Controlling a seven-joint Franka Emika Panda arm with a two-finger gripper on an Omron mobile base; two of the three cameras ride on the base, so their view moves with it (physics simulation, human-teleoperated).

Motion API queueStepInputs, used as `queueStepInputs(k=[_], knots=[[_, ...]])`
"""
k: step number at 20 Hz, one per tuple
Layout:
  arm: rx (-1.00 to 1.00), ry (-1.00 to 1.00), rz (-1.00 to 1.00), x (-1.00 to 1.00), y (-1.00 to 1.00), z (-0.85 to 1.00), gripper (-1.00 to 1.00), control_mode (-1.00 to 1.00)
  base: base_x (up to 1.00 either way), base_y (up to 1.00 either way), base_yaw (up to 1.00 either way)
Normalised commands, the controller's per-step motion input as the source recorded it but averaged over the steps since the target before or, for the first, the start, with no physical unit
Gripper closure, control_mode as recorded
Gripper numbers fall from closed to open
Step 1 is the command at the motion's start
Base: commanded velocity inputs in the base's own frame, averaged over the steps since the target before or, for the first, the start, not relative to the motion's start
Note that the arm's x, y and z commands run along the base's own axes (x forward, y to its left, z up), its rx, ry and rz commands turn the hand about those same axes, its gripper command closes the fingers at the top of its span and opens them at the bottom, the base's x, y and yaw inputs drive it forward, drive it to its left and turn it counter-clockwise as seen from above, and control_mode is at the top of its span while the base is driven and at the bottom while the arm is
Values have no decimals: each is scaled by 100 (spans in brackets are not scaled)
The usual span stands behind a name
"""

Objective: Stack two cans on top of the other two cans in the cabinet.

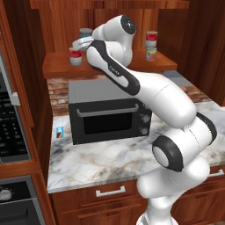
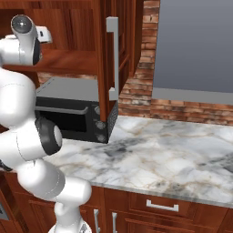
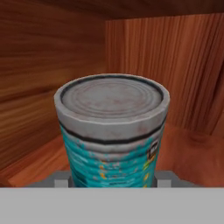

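The teal-label can (image 3: 111, 144) stands close in front of the hand camera with a finger pad (image 3: 60, 177) pressed against each side near its base. My gripper (image 1: 82, 42) is shut on it, up inside the reddish-brown cabinet (image 1: 57, 66) at the left of the shelf. The teal-label can (image 1: 85, 32) shows above the hand, higher than the shelf board. A red-and-white can (image 1: 75, 56) stands on the shelf just below and in front. At the right, another red-and-white can (image 1: 151, 37) sits on top of the yellow-green can (image 1: 151, 54).
A black toaster oven (image 1: 110, 112) stands on the marble counter (image 1: 101, 162) under the shelf. The cabinet door (image 2: 112, 59) hangs open at the right. A stove (image 1: 13, 132) is at the left, and drawers with silver handles (image 1: 110, 191) lie below the counter.
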Motion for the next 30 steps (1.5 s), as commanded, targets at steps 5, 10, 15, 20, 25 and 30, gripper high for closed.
queueStepInputs(k=[5, 10, 15, 20, 25, 30], knots=[[0, 4, 0, 8, 13, 6, 100, -100, 0, 0, 0], [0, 0, 0, 5, 13, 1, 100, -100, 0, 0, 0], [0, 0, 0, 4, 6, -10, 100, -100, 0, 0, 0], [0, -2, 0, 6, 0, -14, 100, -100, 0, 0, 0], [0, -1, 0, 2, 0, 0, 100, -100, 0, 0, 0], [0, 0, 0, 1, 1, 2, 100, -100, 0, 0, 0]])
